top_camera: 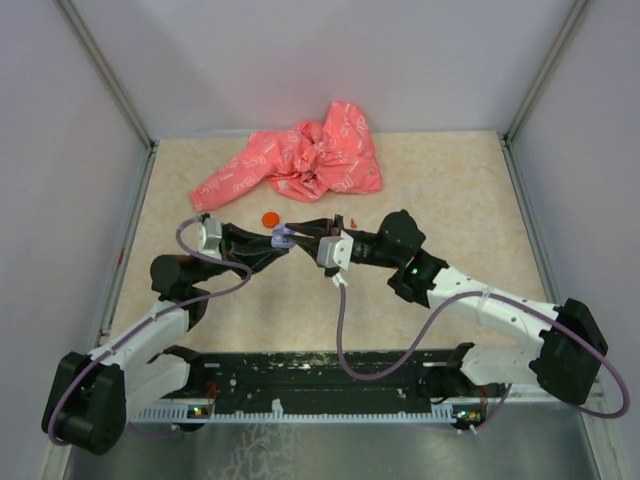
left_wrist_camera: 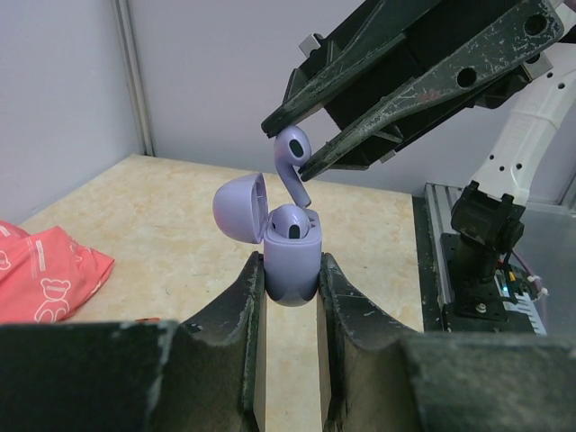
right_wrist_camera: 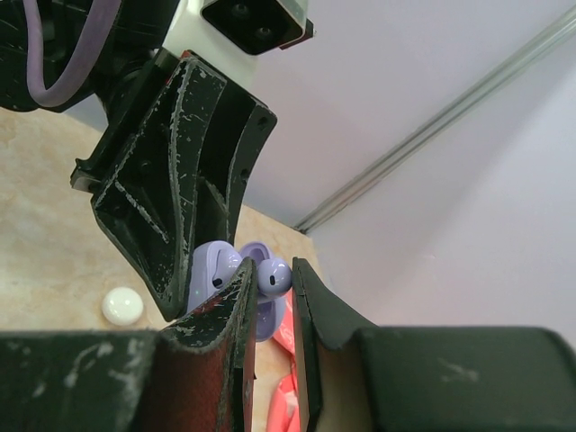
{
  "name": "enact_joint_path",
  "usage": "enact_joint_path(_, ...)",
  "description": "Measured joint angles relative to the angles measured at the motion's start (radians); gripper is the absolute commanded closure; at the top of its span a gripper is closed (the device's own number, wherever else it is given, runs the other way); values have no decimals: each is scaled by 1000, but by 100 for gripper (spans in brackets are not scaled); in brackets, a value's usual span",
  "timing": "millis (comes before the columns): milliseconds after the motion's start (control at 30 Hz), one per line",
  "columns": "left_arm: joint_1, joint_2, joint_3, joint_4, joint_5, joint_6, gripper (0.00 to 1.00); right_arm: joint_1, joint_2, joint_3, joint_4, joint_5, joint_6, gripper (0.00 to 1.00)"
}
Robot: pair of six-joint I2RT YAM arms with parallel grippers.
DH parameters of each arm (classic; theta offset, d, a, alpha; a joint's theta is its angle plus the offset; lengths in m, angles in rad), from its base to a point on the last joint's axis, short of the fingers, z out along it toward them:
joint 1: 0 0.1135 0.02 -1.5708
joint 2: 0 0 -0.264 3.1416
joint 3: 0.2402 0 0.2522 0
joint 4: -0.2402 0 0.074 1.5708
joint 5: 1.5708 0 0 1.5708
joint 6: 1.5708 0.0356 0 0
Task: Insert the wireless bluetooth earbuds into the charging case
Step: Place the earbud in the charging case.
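The lavender case (left_wrist_camera: 292,270) is held upright above the middle of the counter (top_camera: 450,190), its lid (left_wrist_camera: 241,207) swung open. One lavender earbud (left_wrist_camera: 290,222) is seated inside. The other earbud (left_wrist_camera: 292,151) is pinched just above, stem down.

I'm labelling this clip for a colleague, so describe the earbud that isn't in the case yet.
Find the crumpled pink cloth at the back of the table; just in front of it the left pincer grips an open lavender case. The right pincer holds the earbud just above it. Unlike its twin seated in the case, this one hangs stem-down in the air.
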Motion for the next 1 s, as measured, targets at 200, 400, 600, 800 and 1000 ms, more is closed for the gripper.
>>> enact_joint_path(200, 0, 0, 0, 7, 3, -11, 100, 6, 0, -18, 9, 6, -2, 100)
enact_joint_path(400, 0, 5, 0, 23, 3, -28, 100, 13, 4, -19, 21, 15, 1, 100)
enact_joint_path(600, 0, 6, 0, 36, 4, -37, 100, 25, 5, -32, 53, 18, 8, 100)
enact_joint_path(800, 3, 6, 0, 42, 5, -43, 100, 26, 6, -34, 69, 18, 13, 100)
enact_joint_path(1000, 6, 6, 0, 42, 8, -50, 100, 27, 6, -45, 82, 18, 13, 100)
